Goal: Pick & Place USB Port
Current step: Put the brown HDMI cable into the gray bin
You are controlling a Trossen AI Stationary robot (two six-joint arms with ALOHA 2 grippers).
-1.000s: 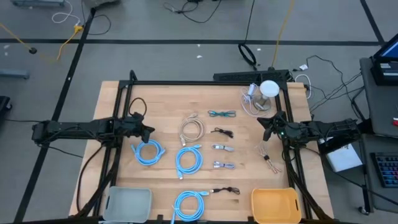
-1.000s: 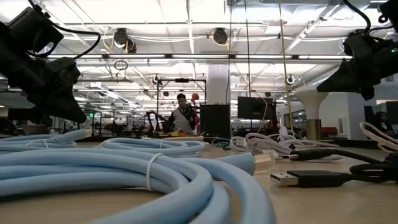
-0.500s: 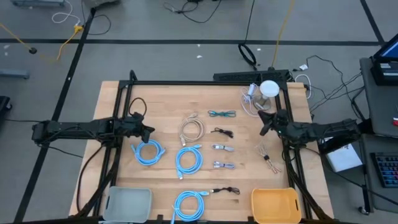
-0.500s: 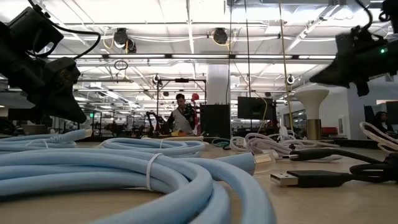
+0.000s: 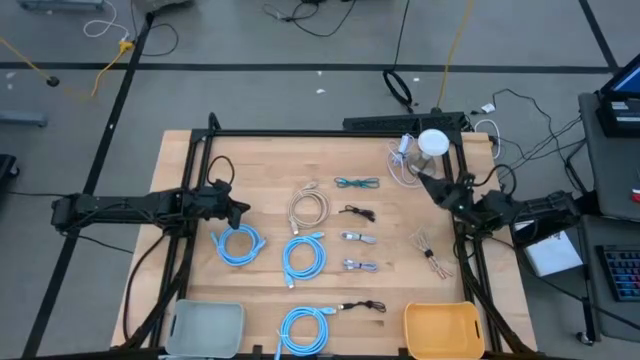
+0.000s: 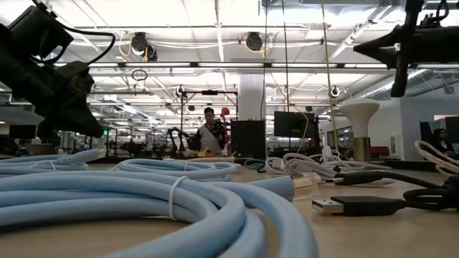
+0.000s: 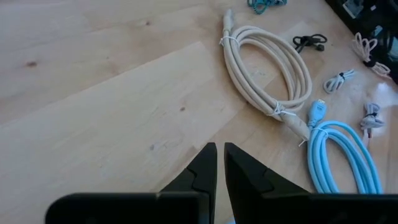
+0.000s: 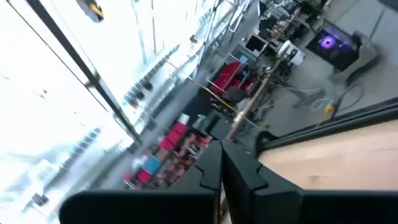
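While nothing's held, here's the layout:
left gripper [image 5: 241, 209]: nearly closed, empty, above bare wood beside the coiled beige cable [image 5: 308, 208];
right gripper [image 5: 424, 180]: fully closed, empty (tilted upward);
small grey USB adapters [image 5: 359, 238]: mid-table

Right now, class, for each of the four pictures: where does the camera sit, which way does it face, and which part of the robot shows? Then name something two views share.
High view: overhead, facing down; both arms, left hand, right hand.
Low view: tabletop height, facing across blue cable into the room; both arms hang in.
Left wrist view: on left arm, facing the table; shut fingers.
Right wrist view: on right arm, facing the room; shut fingers.
Shared: beige cable, high and left wrist.
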